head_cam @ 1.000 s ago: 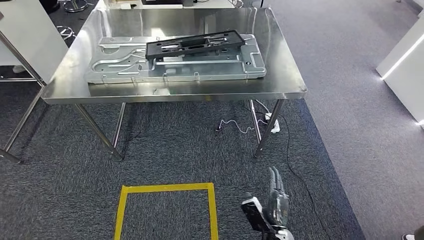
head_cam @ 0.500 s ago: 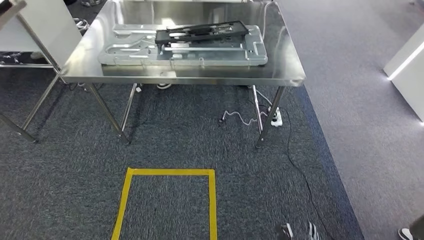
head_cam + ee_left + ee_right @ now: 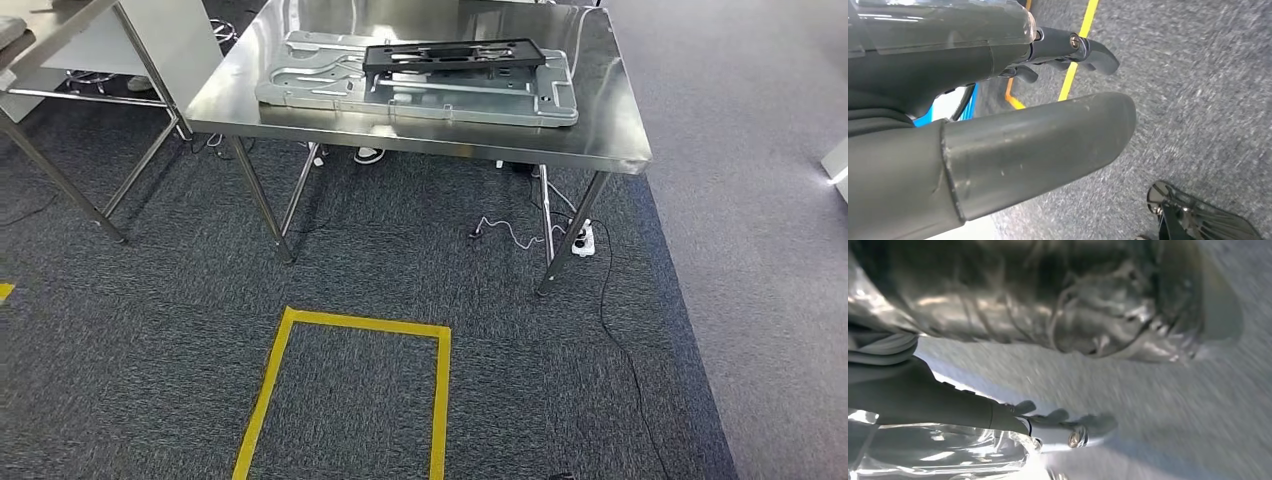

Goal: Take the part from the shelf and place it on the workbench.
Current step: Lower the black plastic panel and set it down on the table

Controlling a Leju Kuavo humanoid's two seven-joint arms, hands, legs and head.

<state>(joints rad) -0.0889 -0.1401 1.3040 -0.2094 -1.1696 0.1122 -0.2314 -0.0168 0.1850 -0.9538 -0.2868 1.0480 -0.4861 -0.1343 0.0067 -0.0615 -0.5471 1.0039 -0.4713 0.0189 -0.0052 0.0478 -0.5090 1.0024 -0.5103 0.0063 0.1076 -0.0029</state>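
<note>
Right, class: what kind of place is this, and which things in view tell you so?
Probably a workshop or robot test lab: a stainless steel workbench carries a pressed silver metal panel with a black plastic frame on it, and a yellow tape rectangle marks a spot on the grey carpet.

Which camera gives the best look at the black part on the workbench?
Head view: the black part lies whole on the silver plate, on the workbench. Both wrist views face the carpet.
</note>
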